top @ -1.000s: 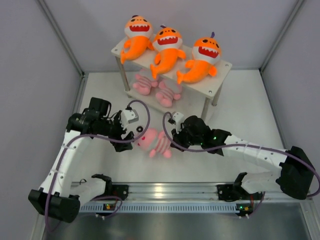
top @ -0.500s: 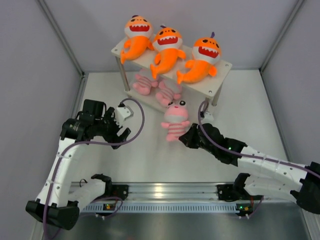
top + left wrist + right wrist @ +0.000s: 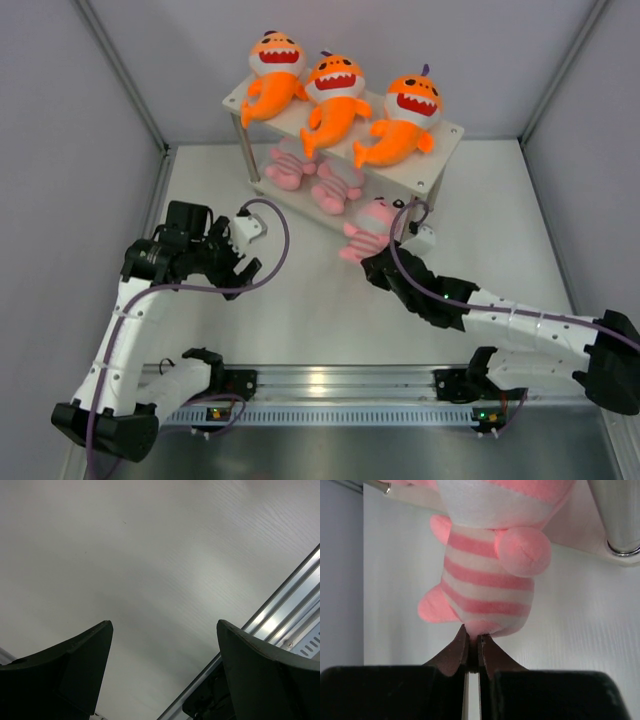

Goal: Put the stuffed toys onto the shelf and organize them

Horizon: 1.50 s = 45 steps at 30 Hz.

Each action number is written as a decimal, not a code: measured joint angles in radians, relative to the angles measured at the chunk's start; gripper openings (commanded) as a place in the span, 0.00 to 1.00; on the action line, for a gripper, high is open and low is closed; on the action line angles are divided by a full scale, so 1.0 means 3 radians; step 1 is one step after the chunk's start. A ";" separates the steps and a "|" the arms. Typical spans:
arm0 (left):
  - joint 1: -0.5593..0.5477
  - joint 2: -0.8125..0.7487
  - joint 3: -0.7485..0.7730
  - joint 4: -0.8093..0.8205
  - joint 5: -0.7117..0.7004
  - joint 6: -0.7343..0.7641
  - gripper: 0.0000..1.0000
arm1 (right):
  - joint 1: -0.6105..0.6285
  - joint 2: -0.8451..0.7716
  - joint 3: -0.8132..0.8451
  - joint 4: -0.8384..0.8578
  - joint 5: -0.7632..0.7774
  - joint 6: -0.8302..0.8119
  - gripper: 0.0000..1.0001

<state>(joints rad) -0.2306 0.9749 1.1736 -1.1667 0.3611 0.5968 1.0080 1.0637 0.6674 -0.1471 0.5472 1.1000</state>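
Observation:
Three orange shark plushes (image 3: pixel 337 95) lie in a row on the top tier of the white shelf (image 3: pixel 445 135). Two pink striped plushes (image 3: pixel 315 178) lie on its lower tier. My right gripper (image 3: pixel 368 262) is shut on the bottom of a third pink striped plush (image 3: pixel 368 228), which it holds at the front edge of the lower tier, by the right front leg. In the right wrist view the plush (image 3: pixel 490 575) hangs just beyond the pinched fingertips (image 3: pixel 471 641). My left gripper (image 3: pixel 243 258) is open and empty over the table at the left.
Grey walls enclose the table on three sides. A silver shelf leg (image 3: pixel 618 515) stands just right of the held plush. A metal rail (image 3: pixel 330 382) runs along the near edge, also seen in the left wrist view (image 3: pixel 280 615).
My right gripper has carried the pink plush from the table middle, away and to the right, up to the lower tier's front edge. The left gripper stayed open at the left.

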 measured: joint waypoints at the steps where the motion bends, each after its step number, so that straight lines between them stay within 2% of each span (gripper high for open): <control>1: 0.0000 -0.0006 -0.0004 0.0001 0.0000 0.0000 0.91 | 0.0000 0.0055 0.0038 0.0001 0.0062 -0.0001 0.00; 9: 0.0000 -0.0064 -0.0057 0.0001 -0.0006 0.0014 0.90 | -0.0014 0.0328 0.0118 0.0055 0.0521 -0.0001 0.00; 17: 0.0000 -0.0098 -0.0064 0.0001 -0.0013 0.0017 0.90 | -0.0366 0.0549 0.0120 0.0181 0.0333 -0.0074 0.00; 19: 0.0000 -0.0107 -0.0074 0.0003 -0.0013 0.0018 0.90 | -0.0408 0.0594 0.0120 0.0187 0.0317 -0.0076 0.14; 21: 0.0000 -0.0109 -0.0081 0.0001 -0.0013 0.0018 0.90 | -0.0426 0.0617 0.0122 0.0189 0.0309 -0.0075 0.24; 26: 0.0000 -0.0121 -0.0085 0.0003 -0.0011 0.0019 0.90 | -0.0431 0.0638 0.0139 0.0211 0.0290 0.0005 0.28; 27: 0.0000 -0.0122 -0.0085 0.0001 -0.0013 0.0019 0.90 | -0.0432 0.0642 0.0137 0.0235 0.0285 0.0020 0.34; 29: 0.0000 -0.0123 -0.0085 0.0001 -0.0011 0.0019 0.90 | -0.0439 0.0661 0.0137 0.0298 0.0281 0.0067 0.39; 34: 0.0000 -0.0125 -0.0086 0.0003 -0.0013 0.0023 0.90 | -0.0464 0.0690 0.0139 0.0357 0.0257 0.0104 0.59; 38: 0.0000 -0.0139 -0.0113 0.0001 -0.0013 0.0024 0.90 | -0.0468 0.0664 0.0139 0.0360 0.0219 0.0122 0.65; 45: 0.0000 -0.0146 -0.0123 0.0001 -0.0011 0.0025 0.91 | -0.0467 0.0493 0.0139 0.0287 0.0116 0.0027 0.68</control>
<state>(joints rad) -0.2306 0.9310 1.1366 -1.1664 0.3576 0.6044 0.8680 1.2118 0.7090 -0.0608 0.5819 1.1080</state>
